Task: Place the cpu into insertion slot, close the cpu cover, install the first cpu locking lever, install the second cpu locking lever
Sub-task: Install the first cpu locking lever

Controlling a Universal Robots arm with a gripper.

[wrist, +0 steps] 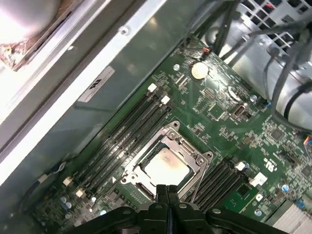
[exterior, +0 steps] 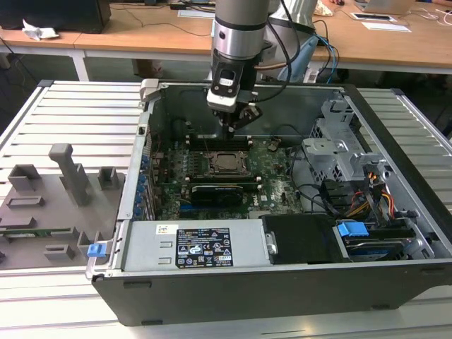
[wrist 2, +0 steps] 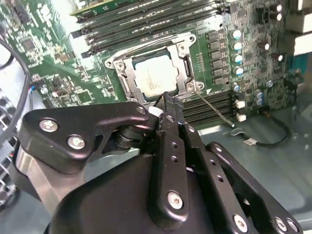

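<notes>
The cpu [exterior: 226,161] lies flat in the insertion slot [exterior: 212,169] on the green motherboard, its pale metal top showing in both wrist views [wrist 2: 152,78] [wrist: 165,165]. The silver cpu cover [wrist 2: 127,73] [wrist: 184,146] lies down around it. A thin wire locking lever [wrist 2: 214,109] [wrist: 196,187] angles away from one side of the socket. My gripper [exterior: 230,131] [wrist 2: 168,97] [wrist: 167,189] is shut with nothing between its fingers. Its tips hang just above the socket's edge, beside the lever's hinge end.
Long black memory slots [wrist: 122,136] run beside the socket. A black card [exterior: 219,191] sits in front of it, a power supply [exterior: 198,244] at the case front, a drive cage [exterior: 342,145] and cables on the exterior view's right. Grey fixtures [exterior: 60,183] stand outside the case.
</notes>
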